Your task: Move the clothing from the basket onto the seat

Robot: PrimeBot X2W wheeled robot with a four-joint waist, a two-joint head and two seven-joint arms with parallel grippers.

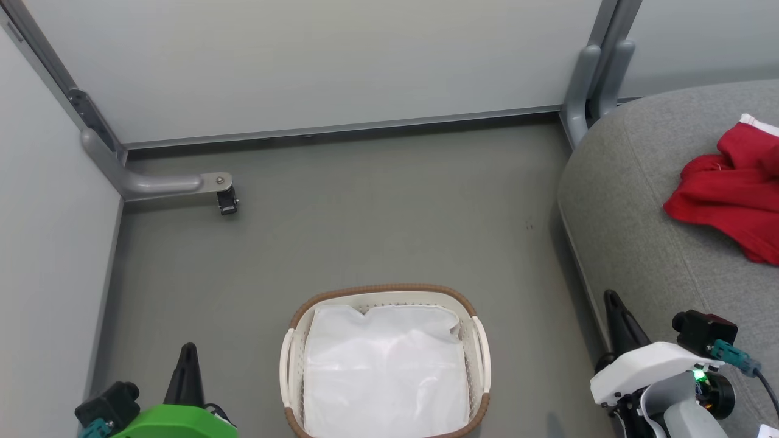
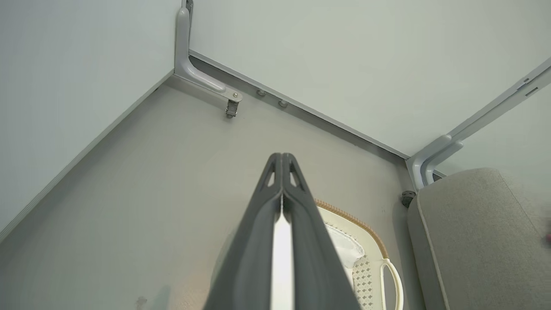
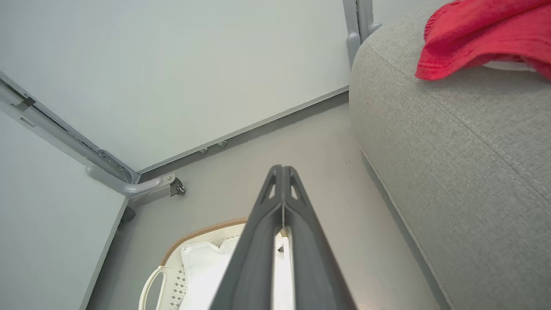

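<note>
The red clothing (image 1: 733,191) lies bunched on the grey seat (image 1: 645,201) at the right, with a white trim band at its top; the right wrist view has the clothing (image 3: 478,34) at its upper right on the seat (image 3: 465,142). The basket (image 1: 384,360) stands on the floor at the bottom centre, its white cloth liner showing inside. My left gripper (image 1: 188,350) is shut and holds nothing, left of the basket. My right gripper (image 1: 610,296) is shut too, between the basket and the seat. Both wrist views show the fingers pressed together: left gripper (image 2: 282,156), right gripper (image 3: 282,168).
Pale partition walls close the floor at the back and left. A grey bracket foot (image 1: 176,182) with a small castor juts from the left corner, and a grey post (image 1: 599,73) stands at the seat's far corner.
</note>
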